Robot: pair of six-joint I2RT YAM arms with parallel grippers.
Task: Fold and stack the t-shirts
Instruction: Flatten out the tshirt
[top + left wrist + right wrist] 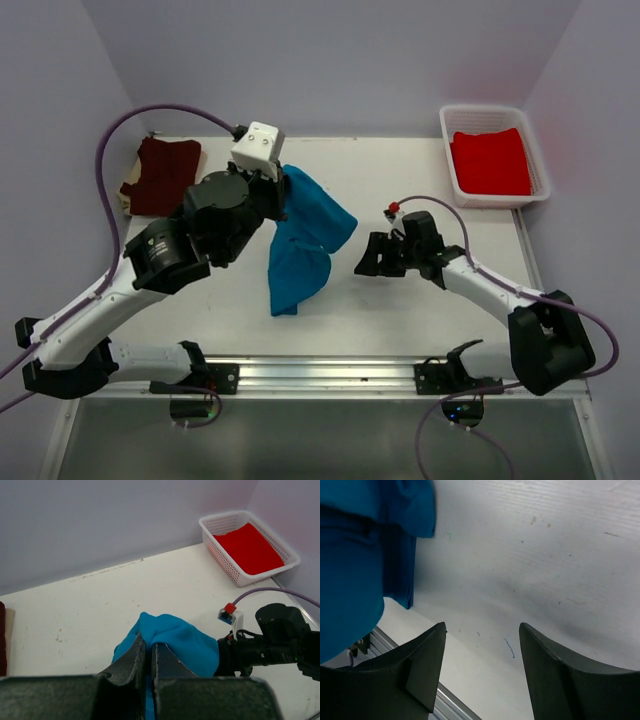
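The teal-blue t-shirt [305, 240] hangs bunched in the middle of the table, lifted at its top end. My left gripper [278, 185] is shut on that end; in the left wrist view the cloth [175, 640] is pinched between the jaws [149, 647]. My right gripper [366, 256] is open and empty, just right of the shirt, above the bare table; its view shows the shirt [355, 555] at the left. The dark maroon t-shirt [160, 175] lies folded at the back left. The bright red t-shirt [490, 162] lies in the white basket [446, 125].
The white mesh basket [210, 530] stands at the back right corner by the wall. Walls close in the table at the back and both sides. A metal rail [330, 375] runs along the near edge between the arm bases.
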